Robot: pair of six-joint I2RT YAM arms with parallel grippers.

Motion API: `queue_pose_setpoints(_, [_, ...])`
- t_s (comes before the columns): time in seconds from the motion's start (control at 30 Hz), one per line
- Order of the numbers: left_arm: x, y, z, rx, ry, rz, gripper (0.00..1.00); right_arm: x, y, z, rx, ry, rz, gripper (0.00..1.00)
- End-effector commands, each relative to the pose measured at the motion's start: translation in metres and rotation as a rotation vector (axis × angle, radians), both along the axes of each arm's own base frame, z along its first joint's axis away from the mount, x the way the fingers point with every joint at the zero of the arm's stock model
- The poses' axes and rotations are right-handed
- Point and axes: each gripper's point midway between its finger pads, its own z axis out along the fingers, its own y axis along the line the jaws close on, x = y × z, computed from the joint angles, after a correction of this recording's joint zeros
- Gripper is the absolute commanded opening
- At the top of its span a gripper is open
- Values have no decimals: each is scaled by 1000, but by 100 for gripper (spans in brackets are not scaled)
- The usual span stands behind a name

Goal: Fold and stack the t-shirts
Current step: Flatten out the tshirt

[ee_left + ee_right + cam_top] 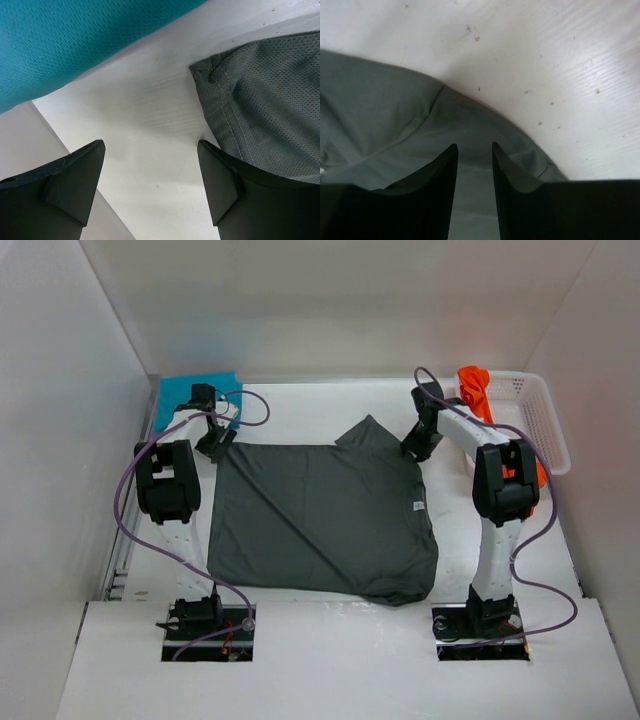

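A dark grey t-shirt [320, 520] lies spread flat in the middle of the table. My left gripper [215, 440] hovers at its back left corner, open [151, 145] over bare table, with the shirt's hemmed corner [265, 100] just to the right of its right finger. My right gripper [413, 448] is down on the shirt's back right edge. Its jaws [474, 146] stand a narrow gap apart with grey cloth [380, 110] between and under them. A teal t-shirt [185, 392] [75, 35] lies at the back left. An orange t-shirt [475, 390] hangs over the basket's rim.
A white mesh basket [545, 420] stands at the back right, beside the right arm. White walls close the table at the back and both sides. A folded sleeve sticks up at the grey shirt's back edge [368, 430].
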Motion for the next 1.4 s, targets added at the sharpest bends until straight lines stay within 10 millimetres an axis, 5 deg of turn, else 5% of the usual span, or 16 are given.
queue_pose_setpoints(0.0, [11, -9, 0, -40, -29, -5, 75, 3, 11, 25, 102, -118, -180, 40])
queue_pose_setpoints(0.1, [9, -9, 3, -50, -35, -2, 75, -2, 0, 39, 154, -256, -360, 49])
queue_pose_setpoints(0.37, [-2, -14, -9, -69, -1, 1, 74, -11, 20, 6, 218, -148, -296, 65])
queue_pose_setpoints(0.4, [-3, -14, -9, -71, -1, 0, 74, -11, 24, 1, 226, -136, -279, 100])
queue_pose_setpoints(0.8, [-10, -13, -12, -59, 18, 5, 74, -14, 28, -29, 214, -85, -257, 100])
queue_pose_setpoints(1.1, [-12, -12, -13, -54, 21, 8, 75, -12, 22, -27, 201, -82, -337, 100])
queue_pose_setpoints(1.3, [-13, -9, -15, -61, 23, 21, 74, -15, 27, -21, 171, -93, -261, 64])
queue_pose_setpoints(1.33, [-14, -7, -16, -61, 24, 24, 74, -12, 29, -15, 155, -109, -230, 69])
queue_pose_setpoints(1.37, [-15, -7, -16, -62, 25, 25, 74, -10, 32, -7, 131, -126, -194, 85])
